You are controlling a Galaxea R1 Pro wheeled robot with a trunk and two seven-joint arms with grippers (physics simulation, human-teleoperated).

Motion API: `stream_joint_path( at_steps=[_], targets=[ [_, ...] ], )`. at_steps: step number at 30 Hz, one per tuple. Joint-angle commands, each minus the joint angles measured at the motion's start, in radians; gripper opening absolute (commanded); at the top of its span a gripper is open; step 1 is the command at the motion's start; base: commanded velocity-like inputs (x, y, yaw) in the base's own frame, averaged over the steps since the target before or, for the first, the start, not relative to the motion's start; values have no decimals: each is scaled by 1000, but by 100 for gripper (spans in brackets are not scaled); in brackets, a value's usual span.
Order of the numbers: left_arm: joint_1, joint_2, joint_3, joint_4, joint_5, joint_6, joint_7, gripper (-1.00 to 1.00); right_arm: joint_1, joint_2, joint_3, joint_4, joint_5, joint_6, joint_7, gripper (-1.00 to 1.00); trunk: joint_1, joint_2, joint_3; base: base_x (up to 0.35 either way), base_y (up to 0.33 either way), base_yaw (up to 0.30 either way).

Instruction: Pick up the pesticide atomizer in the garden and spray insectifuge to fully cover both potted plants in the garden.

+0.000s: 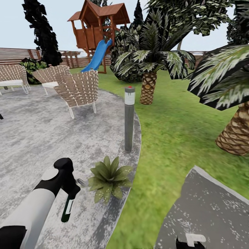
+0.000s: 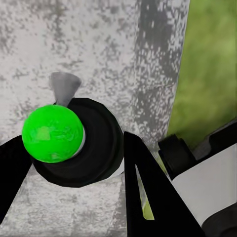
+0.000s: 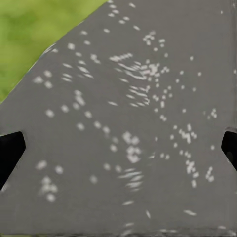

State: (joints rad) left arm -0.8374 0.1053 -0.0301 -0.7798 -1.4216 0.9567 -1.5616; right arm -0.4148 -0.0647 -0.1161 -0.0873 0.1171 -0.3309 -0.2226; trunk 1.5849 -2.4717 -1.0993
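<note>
In the head view the left arm reaches in from the lower left of the frame, and its left end effector is closed around the pesticide atomizer, a dark green bottle with a white label that hangs tilted below the black wrist, over the grey speckled paving; a small grey nozzle sticks out toward the potted plant, a low rosette of pointed green leaves just beside it at the edge of the paving, lower centre of the frame; the nozzle and the leaves look near but apart. In the left wrist view the left end effector shows two black fingers on either side of the bottle's black top, with a bright green ball over it and a grey cone-shaped nozzle beyond, above paving and a strip of lawn. A grey post with a white band and red cap stands upright behind the plant; woven chairs sit at the upper left, a wooden playhouse with a blue slide at the top, palms on the lawn at the right. A flat stepping stone fills the lower right; in the right wrist view the right end effector hangs wide open over that stone, holding nothing, its black tips at the frame's two side edges.
</note>
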Motion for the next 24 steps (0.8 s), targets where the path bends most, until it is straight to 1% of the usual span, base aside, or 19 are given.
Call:
stream_joint_path(
  at_steps=[1, 3, 7, 9, 11, 12, 13, 17, 22, 24],
  targets=[
    [0, 1, -3, -1, -7, 11, -9, -100, -1, 0, -8, 1, 10, -3, -3, 100, 0, 0, -1, -1, 317, -297],
    [9, -5, -9, -2, -6, 7, -9, -100, -1, 0, -8, 1, 10, -3, -3, 100, 0, 0, -1, 5, 257, -299],
    [11, 1, -12, -3, -11, 2, -9, -100, -1, 0, -8, 1, 10, -3, -3, 100, 0, 0, -1, 3, 58, -299],
    [13, 15, -9, -3, -26, 0, -9, -100, -1, 0, -8, 1, 10, -3, -3, 100, 0, 0, -1, 0, 8, -299],
    [15, 33, -9, -3, -30, -1, -9, -100, -1, 0, -8, 1, 10, -3, -3, 100, 0, 0, -1, 0, 3, -299],
    [15, 38, -9, -3, -31, -1, -9, -100, -1, 0, -8, 1, 10, -3, -3, 100, 0, 0, -1, 0, 1, -299],
    [15, 72, -9, -3, -32, -1, -9, -100, -1, 0, -8, 1, 10, -3, -3, 100, 0, 0, -1, -178, 0, -142],
    [15, 76, -11, -2, -33, -1, -9, -100, -1, -1, -7, 3, 13, -3, -2, 100, 0, 0, -1, -289, 38, -37],
    [17, 76, -10, 3, -33, 0, -9, -100, -1, -3, -7, 4, 14, -3, -1, 100, 0, 0, -1, -266, 208, -1],
    [17, 71, -9, 7, -33, 0, -9, -100, -1, -3, -7, 3, 14, -3, 0, 100, 0, 0, -1, -200, 258, 0]
  ],
)
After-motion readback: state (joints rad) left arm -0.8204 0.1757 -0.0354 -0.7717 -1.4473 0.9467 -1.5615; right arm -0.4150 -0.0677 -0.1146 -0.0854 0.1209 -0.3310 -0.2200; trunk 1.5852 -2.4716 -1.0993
